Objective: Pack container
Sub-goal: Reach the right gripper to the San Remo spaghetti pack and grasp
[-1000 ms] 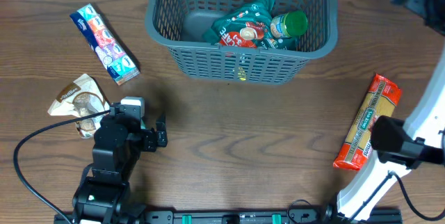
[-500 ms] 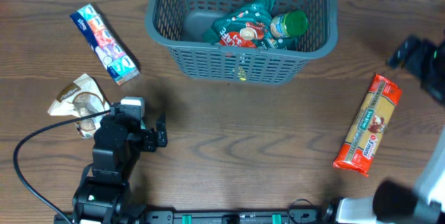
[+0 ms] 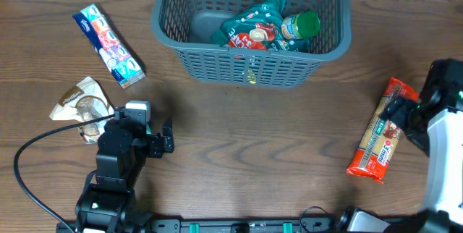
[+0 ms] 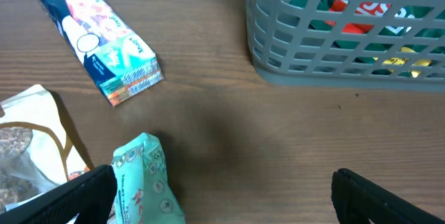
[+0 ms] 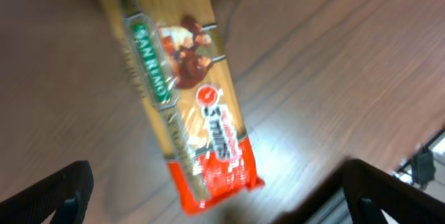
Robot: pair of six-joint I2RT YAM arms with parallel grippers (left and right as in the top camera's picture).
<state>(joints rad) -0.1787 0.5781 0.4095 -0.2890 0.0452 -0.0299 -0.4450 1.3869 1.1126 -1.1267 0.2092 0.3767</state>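
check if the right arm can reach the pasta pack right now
Probably yes: the pasta pack lies uncovered on the table, with the right arm's fingers open, hovering over it.

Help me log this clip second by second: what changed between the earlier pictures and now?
The right gripper swung from the overhead view's top right corner down towards the front. It now hangs open over the long orange and red pasta packet, not gripping it. The packet, the dark grey slotted plastic basket, the blue patterned packet, the beige pouch and the open left gripper stayed put.
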